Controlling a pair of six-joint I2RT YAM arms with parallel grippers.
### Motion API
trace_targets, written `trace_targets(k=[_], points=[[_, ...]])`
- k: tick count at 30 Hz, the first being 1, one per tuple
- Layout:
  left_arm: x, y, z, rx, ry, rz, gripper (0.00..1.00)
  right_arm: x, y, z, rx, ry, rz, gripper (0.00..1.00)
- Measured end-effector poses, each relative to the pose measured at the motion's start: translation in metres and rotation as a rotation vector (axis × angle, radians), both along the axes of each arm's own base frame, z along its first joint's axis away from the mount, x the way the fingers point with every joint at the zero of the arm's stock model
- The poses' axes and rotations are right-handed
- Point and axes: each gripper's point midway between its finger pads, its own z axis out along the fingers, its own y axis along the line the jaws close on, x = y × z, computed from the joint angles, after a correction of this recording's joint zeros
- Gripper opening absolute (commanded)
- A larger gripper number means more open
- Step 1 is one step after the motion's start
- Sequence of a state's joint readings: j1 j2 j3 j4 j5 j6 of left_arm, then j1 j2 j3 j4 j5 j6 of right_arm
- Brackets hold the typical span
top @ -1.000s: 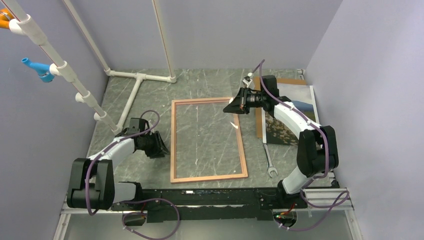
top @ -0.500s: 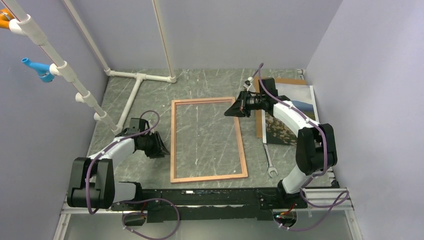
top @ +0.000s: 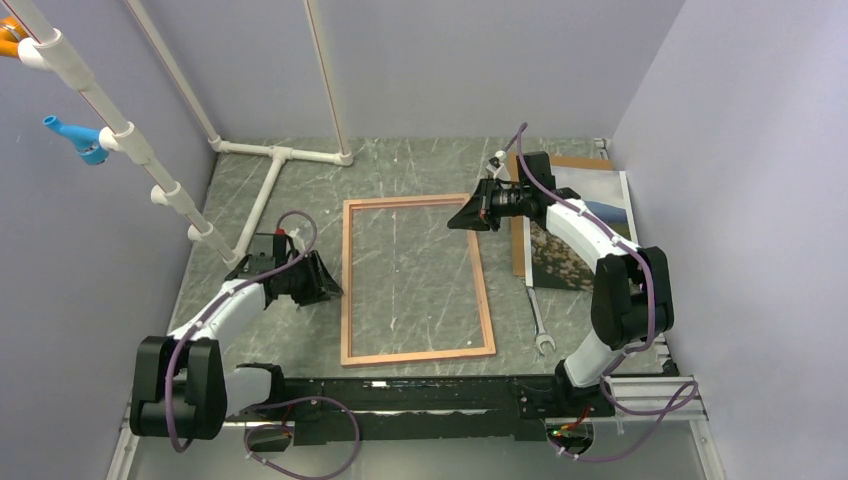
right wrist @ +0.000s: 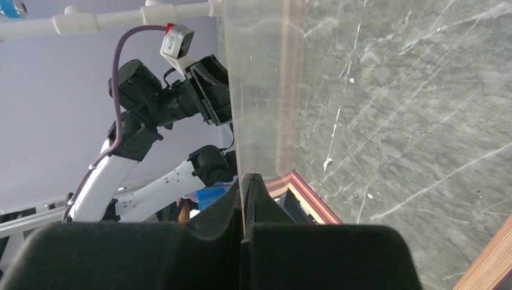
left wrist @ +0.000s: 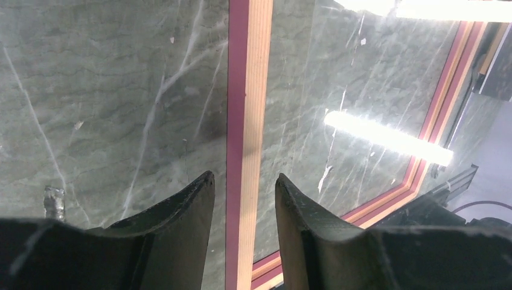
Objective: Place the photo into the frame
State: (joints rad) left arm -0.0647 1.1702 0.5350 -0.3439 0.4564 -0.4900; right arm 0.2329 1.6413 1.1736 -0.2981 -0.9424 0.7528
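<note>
Wood of a pinkish, light tone made up the narrow edges of the frame (top: pixel 346 320), a large thin rectangle that lay flat on the grey marbled table (top: pixel 400 170), roughly midway between the two arms. In the left wrist view its near rail (left wrist: pixel 247 121) showed a darker pink strip along one side and pale grain along the other. The left end effector (top: pixel 328 280) sat at the frame's left rail with its fingers (left wrist: pixel 181 223) spread apart, one on each side of that rail; whether they touched it could not be told. The right end effector (top: pixel 462 218) hung by the frame's far right corner, and its wrist view showed it (right wrist: pixel 244 178) clenched on the edge of a thin clear sheet (right wrist: pixel 256 90) that hung down from the fingertips. The photo (top: pixel 603 192) lay face up well to the right of the frame, partly under the right arm, showing pale sky, blue hills and a dark flowery field inside a white border. It rested on a brown backing board (top: pixel 570 161). A wrench (top: pixel 540 325) lay just beside the frame's right rail.
</note>
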Motion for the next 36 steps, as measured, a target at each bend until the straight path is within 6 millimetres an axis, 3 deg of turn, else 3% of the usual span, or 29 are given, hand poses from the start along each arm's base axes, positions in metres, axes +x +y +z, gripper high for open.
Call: trace_targets(k=[15,36], points=[[-0.005,-0.007,-0.029,-0.001,0.101,-0.036,0.35,-0.004,0.011,-0.002,0.007,0.036,0.012,0.00],[-0.004,-0.010,-0.028,-0.002,0.099,-0.047,0.30,0.004,0.017,-0.011,-0.010,0.073,-0.016,0.00]])
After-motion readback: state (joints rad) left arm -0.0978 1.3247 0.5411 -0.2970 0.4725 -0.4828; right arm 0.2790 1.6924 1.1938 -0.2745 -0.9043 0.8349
